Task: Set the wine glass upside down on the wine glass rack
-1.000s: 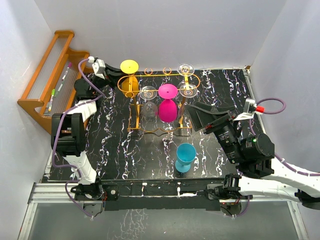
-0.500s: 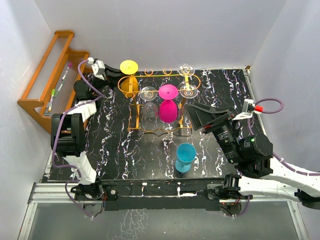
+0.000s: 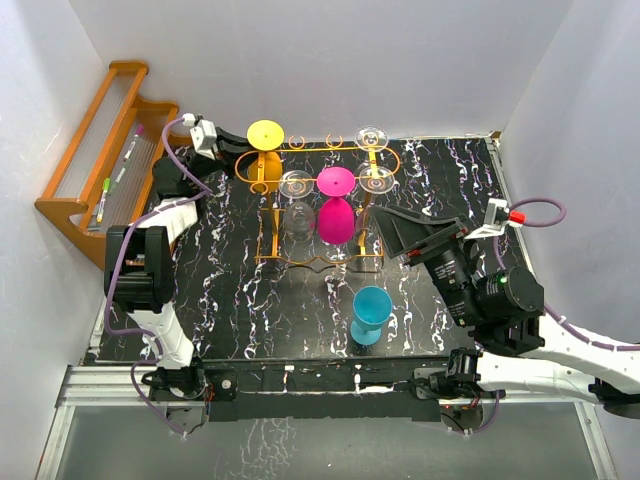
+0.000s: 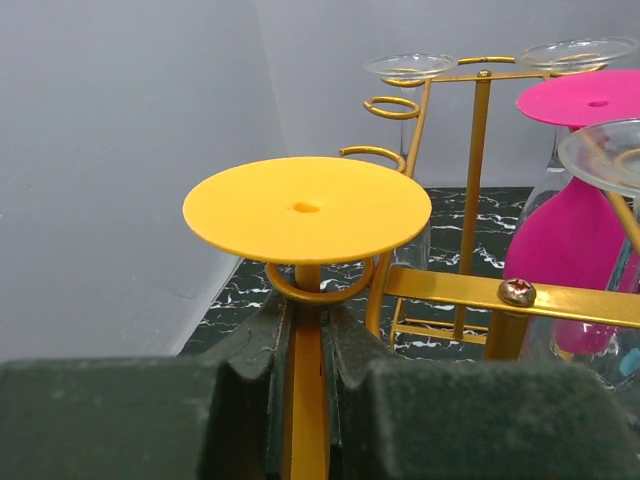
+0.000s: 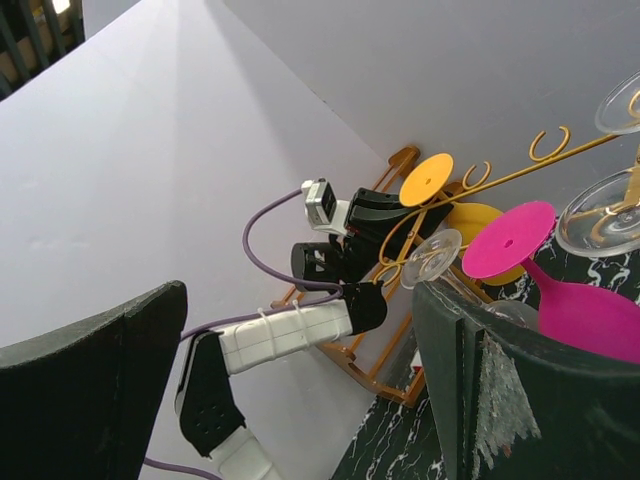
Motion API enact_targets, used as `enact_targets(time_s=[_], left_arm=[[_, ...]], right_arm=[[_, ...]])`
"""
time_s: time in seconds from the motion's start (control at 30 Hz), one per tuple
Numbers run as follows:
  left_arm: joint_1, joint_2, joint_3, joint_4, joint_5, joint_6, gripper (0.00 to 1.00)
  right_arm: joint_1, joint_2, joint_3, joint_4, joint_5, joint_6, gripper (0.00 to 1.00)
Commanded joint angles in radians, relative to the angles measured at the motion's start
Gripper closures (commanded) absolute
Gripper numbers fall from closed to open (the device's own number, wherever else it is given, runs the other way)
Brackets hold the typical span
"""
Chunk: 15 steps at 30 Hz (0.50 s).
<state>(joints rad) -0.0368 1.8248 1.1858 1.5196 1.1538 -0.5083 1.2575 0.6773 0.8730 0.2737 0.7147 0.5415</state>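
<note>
Wine glass (image 3: 265, 133), the yellow one: where was it seen? — A

It was held upside down at the far-left end of the wine glass rack (image 3: 330, 148), foot up and bowl down. In the left wrist view the stem was seen passing through a small ring loop, with the foot just above that loop. Contact between foot and loop could not be told. — B

Left pincer (image 3: 243, 152)? — A

It was closed on the yellow stem, below the loop. Both pads were seen pressed against the stem, one from each side. — B

Right pincer (image 3: 392, 228)? — A

It was spread wide, with nothing held between the fingers. It was positioned over the desk (image 3: 250, 290), just beside the rack's right end, and pointed toward the rack. — B

What else was hung on the rack? — A

A pink glass (image 3: 337, 215) was hung upside down near the middle. A left clear glass (image 3: 297, 186) was hung just beside it. A far clear glass (image 3: 372, 136) and a near clear glass (image 3: 377, 181) were hung at the right end, feet up. — B

And off the rack? — A

A blue glass (image 3: 371, 312) was seen standing on the desk near the front edge, apart from the rack. A brown wooden rack (image 3: 100, 150) was seen against the left wall, by the desk's far-left corner. — B
</note>
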Motion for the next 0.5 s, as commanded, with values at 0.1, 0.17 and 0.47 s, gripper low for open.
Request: enact_targets(time_s=[0.1,0.17,0.47], left_arm=[[-0.003,-0.041,-0.004,0.048,0.021,0.039,1.00],[-0.003,-0.050,-0.016,0.033,0.017,0.068,1.00],[0.000,-0.084,-0.072,0.003,0.013,0.108,1.00]], right_arm=[[0.005,-0.025,-0.005,0.051,0.030,-0.003,0.02],[0.004,-0.029,-0.007,0.051,0.035,-0.004,0.02],[0.005,-0.041,-0.012,0.051,0.049,-0.007,0.02]])
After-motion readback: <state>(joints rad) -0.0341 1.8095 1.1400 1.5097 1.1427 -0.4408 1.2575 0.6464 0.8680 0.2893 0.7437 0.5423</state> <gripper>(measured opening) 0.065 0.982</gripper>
